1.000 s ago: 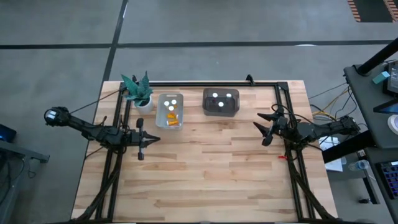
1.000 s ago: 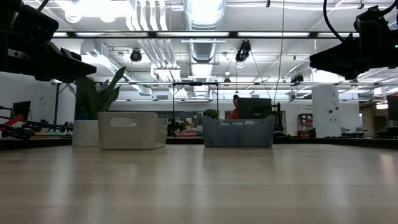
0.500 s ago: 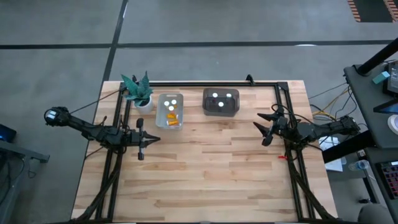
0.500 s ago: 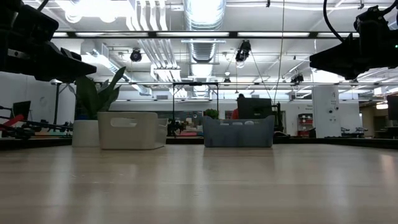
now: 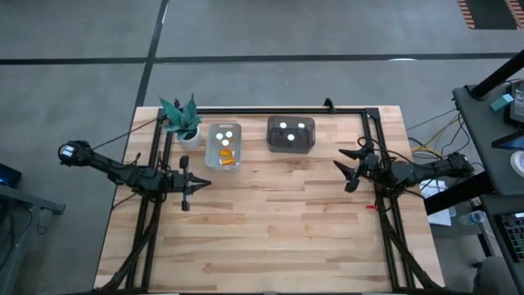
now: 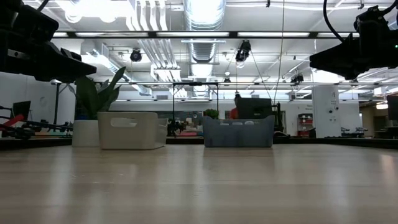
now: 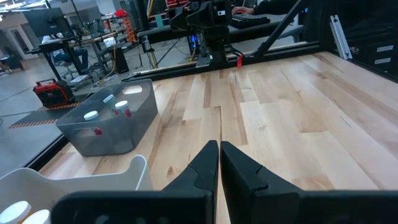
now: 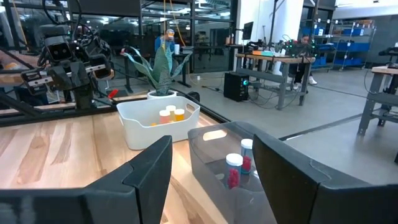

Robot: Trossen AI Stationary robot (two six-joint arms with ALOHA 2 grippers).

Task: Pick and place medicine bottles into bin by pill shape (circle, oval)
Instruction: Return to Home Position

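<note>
Wooden planking forms the table (image 5: pixel 270 233), which fills the centre of the high view, with grey concrete floor above and to the left and right. Along the table's upper edge stand, from left to right, a potted plant (image 5: pixel 182 120), a white bin (image 5: pixel 208 156) and a gray bin (image 5: pixel 270 135).

**Task objects.** All medicine bottles (image 5: pixel 227 141) that can be seen lie inside the two bins. The white bin holds several, visible as white caps and orange bodies. The gray bin shows three white caps (image 5: pixel 283 126). No bottle is visible on the open table in the high view or the low view.

**Left gripper.** The left gripper (image 5: pixel 195 183) hangs over the table's left-centre area, below the white bin in the high view. Its jaws are together and hold nothing, as the left wrist view confirms.

**Right gripper.** The right gripper (image 5: pixel 343 174) hangs over the table's right-centre area, to the lower right of the gray bin. Its jaws are apart and empty.

**Progress.** The sorting appears complete, since every visible bottle is in a bin and neither gripper carries one. Whether each bottle sits in the correct bin by pill shape cannot be told, because the pills are too small to read. No work appears to be left, with both arms already clear of the bins.
</note>
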